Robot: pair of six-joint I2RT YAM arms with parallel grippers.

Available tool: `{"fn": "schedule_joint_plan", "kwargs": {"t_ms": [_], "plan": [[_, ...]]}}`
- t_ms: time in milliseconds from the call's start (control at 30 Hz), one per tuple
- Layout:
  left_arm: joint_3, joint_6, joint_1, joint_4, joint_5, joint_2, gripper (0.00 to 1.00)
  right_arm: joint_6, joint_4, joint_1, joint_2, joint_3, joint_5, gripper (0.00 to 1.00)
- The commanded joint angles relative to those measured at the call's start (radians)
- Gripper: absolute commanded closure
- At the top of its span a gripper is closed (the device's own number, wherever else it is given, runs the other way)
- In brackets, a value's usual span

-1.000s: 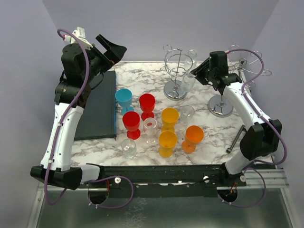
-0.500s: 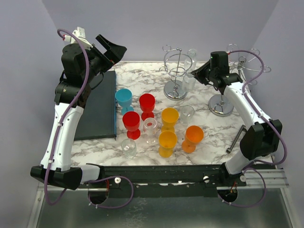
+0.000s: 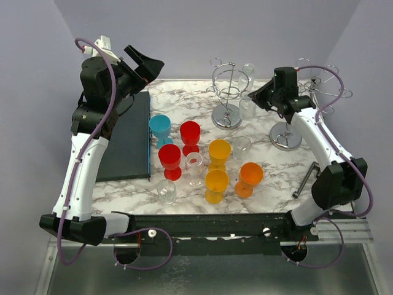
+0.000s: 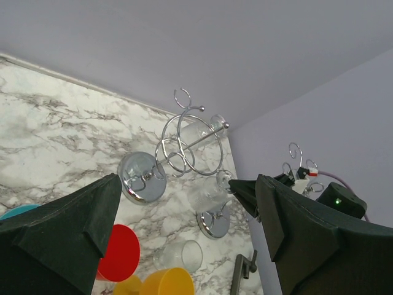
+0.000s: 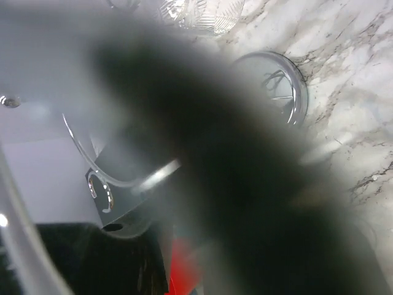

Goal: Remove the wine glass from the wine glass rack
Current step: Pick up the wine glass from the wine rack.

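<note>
**Colleague:** Where is the wine glass at this moment?

**Me:** In my top view the wine glass is just beside the right side of the wine glass rack. It sits between this rack and the second rack, above the marble worktop. It is clear glass and hard to read. I cannot tell if it hangs on a wire arm or is free of it.

**Colleague:** And your right tool?

**Me:** The right tool is at the glass. From the left wrist camera its tip seems to touch the stem or foot. My right wrist picture is almost all dark blur, so I cannot tell if the fingers are apart or closed on the glass.

**Colleague:** What about the left side?

**Me:** The left tool hangs high over the far left corner, above the dark mat and well apart from both racks. Its two fingers are spread wide and it holds nothing.

**Colleague:** What else is there?

**Me:** A second glass hangs high on the first rack. The coloured cups stand in the middle of the worktop, nearer to the arm bases.
</note>
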Motion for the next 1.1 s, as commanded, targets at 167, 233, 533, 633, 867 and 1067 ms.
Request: {"fn": "schedule_joint_plan", "kwargs": {"t_ms": [167,233,533,633,867,1067], "plan": [[-0.01,-0.004,0.003,0.019,0.008,-0.007,0.01,-0.004,-0.001,0.005,-0.083,-0.051,-0.02,1.0],[-0.01,-0.005,0.003,0.022,0.009,-0.007,0.01,-0.004,0.004,0.006,-0.09,-0.055,-0.019,1.0],[-0.009,-0.005,0.003,0.021,0.011,-0.004,0.01,-0.001,0.027,0.006,-0.114,-0.069,-0.019,1.0],[-0.009,-0.007,0.003,0.021,0.012,-0.001,0.01,-0.004,0.025,0.006,-0.123,-0.067,-0.019,1.0],[-0.007,-0.011,0.003,0.025,0.017,0.005,0.01,-0.023,0.026,0.006,-0.132,-0.055,-0.019,1.0],[-0.01,-0.016,0.003,0.028,0.024,0.01,0.01,-0.036,0.019,0.006,-0.138,-0.047,-0.02,1.0]]}}
